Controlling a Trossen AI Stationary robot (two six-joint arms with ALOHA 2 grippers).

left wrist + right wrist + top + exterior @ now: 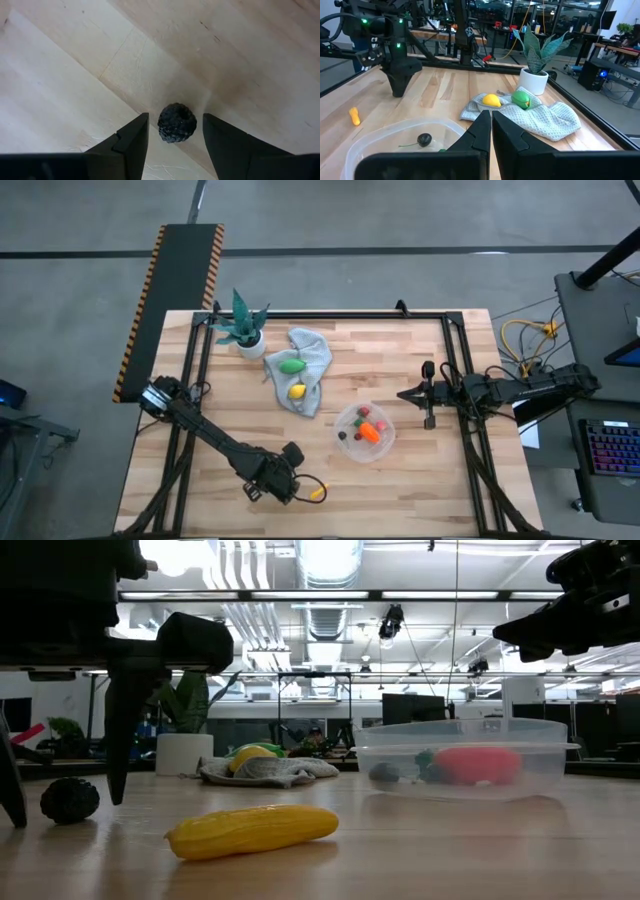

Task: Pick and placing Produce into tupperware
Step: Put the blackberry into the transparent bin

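Left wrist view alone shows dark berry [177, 122] between left claw [175, 145] fingers, closing, pointing down; right claw [490, 132] clenched, empty.

Berry [177, 122] between left tool [175, 137] fingers; tupperware [350, 448] right of cloth [312, 352].

Grey concrete floor [350, 220] is surrounding the wooden table [400, 480]; strip lights [330, 595] are glowing overhead, desks sitting behind.
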